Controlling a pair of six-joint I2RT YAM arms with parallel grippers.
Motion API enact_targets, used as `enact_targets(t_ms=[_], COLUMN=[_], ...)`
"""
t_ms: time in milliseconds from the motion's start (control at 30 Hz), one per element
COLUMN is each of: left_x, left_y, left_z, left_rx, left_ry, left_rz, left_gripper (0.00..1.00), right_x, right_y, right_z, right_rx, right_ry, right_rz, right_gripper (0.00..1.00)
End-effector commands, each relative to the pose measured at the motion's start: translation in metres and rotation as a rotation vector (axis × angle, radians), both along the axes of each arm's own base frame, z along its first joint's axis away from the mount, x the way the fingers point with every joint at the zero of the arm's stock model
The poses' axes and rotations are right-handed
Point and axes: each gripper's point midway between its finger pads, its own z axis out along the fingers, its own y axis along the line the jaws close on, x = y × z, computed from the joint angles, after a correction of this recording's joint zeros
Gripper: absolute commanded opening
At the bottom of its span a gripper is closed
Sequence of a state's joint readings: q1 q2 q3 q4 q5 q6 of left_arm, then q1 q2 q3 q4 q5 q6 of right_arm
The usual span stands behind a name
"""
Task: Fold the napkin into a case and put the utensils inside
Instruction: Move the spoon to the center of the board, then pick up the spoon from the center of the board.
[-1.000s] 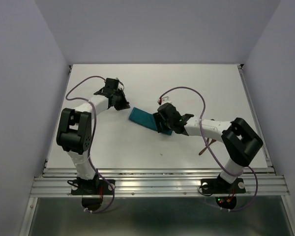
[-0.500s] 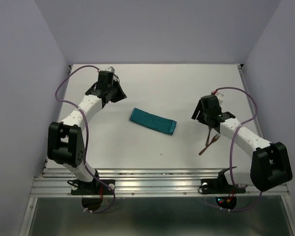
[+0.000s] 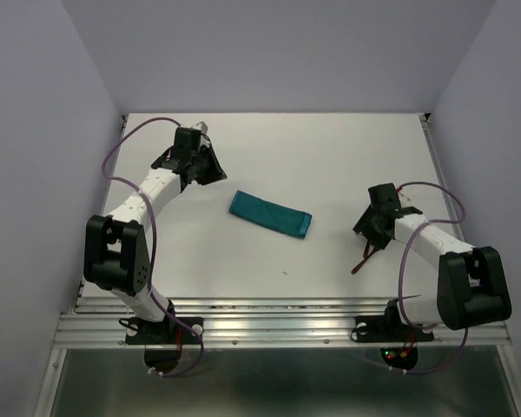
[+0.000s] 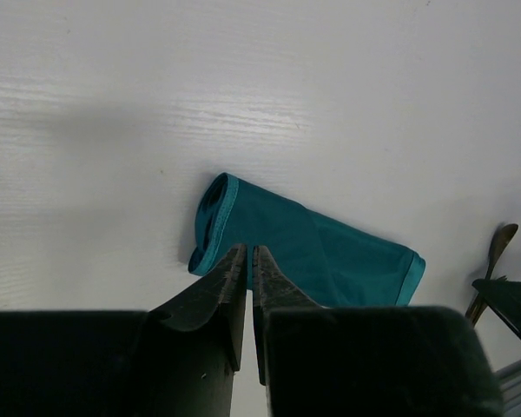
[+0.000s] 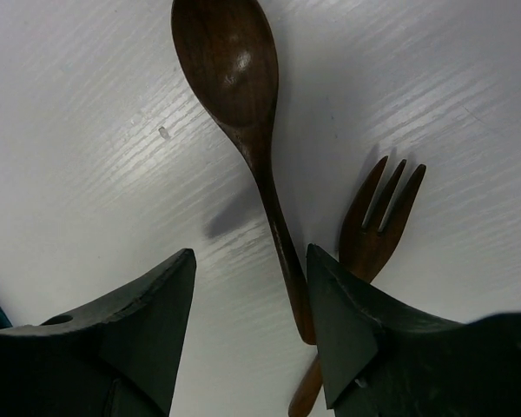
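Tabletop (image 3: 330,156) fills the scene: white, matte, with a faint wood grain that shows in both wrist views. Pale lilac walls (image 3: 278,52) close it in at the back and on both sides. A ribbed metal rail (image 3: 278,326) runs along the near edge, where both arm bases are bolted, and purple cables (image 3: 130,143) loop along each arm.

The case (image 3: 269,215) lies flat near the middle of the table, a narrow teal strip set at a slant with its left end farther back than its right. In the left wrist view its left end shows rounded, open-looking folds, and nothing touches it.

The left gripper (image 3: 210,167) hangs over the far-left part of the table, apart from the case. Its jaws are almost together, with only a thin slit between the fingertips and nothing held (image 4: 247,250).

The utensils (image 3: 365,259) lie on the bare surface to the right of the case, well apart from it. They are a dark wooden spoon (image 5: 230,65) and a fork (image 5: 382,217), both outside the cloth. The right gripper (image 3: 371,233) is down over them with its jaws spread wide (image 5: 250,254). The spoon's handle runs between the fingers, close to the right one, and the fork's tines show just beyond that finger. The two handles meet low in that view, and which one lies on top cannot be told.
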State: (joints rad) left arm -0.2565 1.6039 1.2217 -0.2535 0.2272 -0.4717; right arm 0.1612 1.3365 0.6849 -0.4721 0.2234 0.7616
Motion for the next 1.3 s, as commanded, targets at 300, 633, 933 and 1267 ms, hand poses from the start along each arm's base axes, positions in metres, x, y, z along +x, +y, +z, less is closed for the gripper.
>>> enact_targets(t_ms=[300,633,933,1267], left_x=[0.001,-0.006,-0.010,-0.008], left_y=[-0.009,-0.009,-0.008,-0.019], left_z=[0.015,0.015,0.016,0.019], left_rx=[-0.012,-0.011,-0.012,-0.021], left_ry=[-0.035,-0.026,-0.025,-0.031], left_rz=[-0.045,-0.034,-0.027,-0.053], left_gripper=[0.19,0.19,0.19,0.19], right_x=[0.021,0.110,0.135,0.107], right_y=[0.051,0.093,0.073,0.019], right_z=[-0.001,0.027,0.057,0.036], right_rx=[0.250,0.351,0.146,-0.178], right_ry=[-0.075,-0.209,-0.229,-0.033], right_rz=[0.171,0.287,0.423,0.546], right_gripper=[0.52,0.55,0.59,0.65])
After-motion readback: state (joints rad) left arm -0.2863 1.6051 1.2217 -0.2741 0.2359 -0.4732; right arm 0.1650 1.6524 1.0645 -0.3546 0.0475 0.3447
